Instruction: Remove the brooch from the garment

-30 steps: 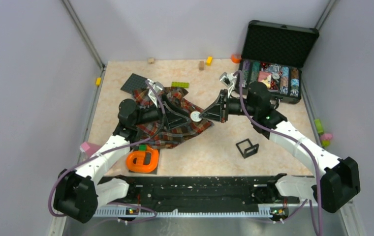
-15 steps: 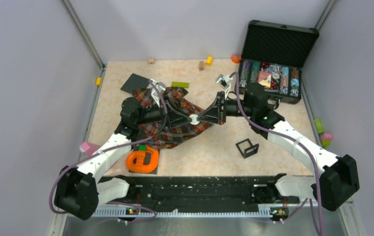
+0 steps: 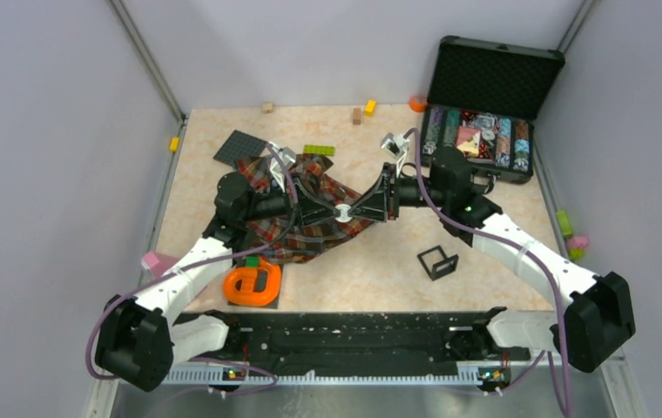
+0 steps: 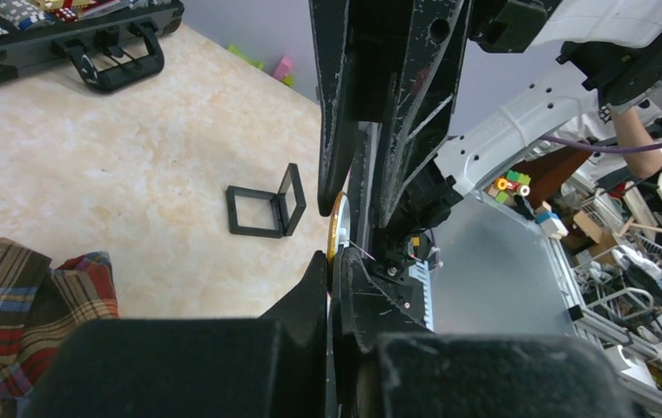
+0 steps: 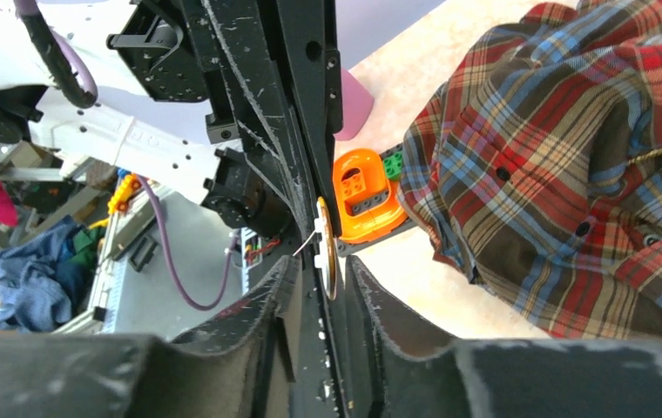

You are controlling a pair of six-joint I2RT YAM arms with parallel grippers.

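Observation:
The brooch (image 3: pixel 342 212) is a small whitish disc held in the air over the right edge of the plaid shirt (image 3: pixel 297 248). My left gripper (image 3: pixel 334 212) is shut on it; in the left wrist view the disc (image 4: pixel 337 228) stands edge-on at the tips of that gripper (image 4: pixel 334 261). My right gripper (image 3: pixel 351 212) comes from the right and straddles the disc with a narrow gap on each side. In the right wrist view the disc (image 5: pixel 328 248) sits between my slightly open right gripper (image 5: pixel 323 266). The shirt (image 5: pixel 571 157) lies rumpled below.
A black square frame (image 3: pixel 437 261) lies right of the shirt. An orange block holder (image 3: pixel 253 283) sits at the shirt's near edge. An open case of poker chips (image 3: pixel 484 113) is at the back right. A dark baseplate (image 3: pixel 240 146) and green brick (image 3: pixel 319 150) lie behind the shirt.
My right gripper has barely moved and has opened slightly at the brooch, which shows clearly between the two grippers. The left gripper has edged slightly right.

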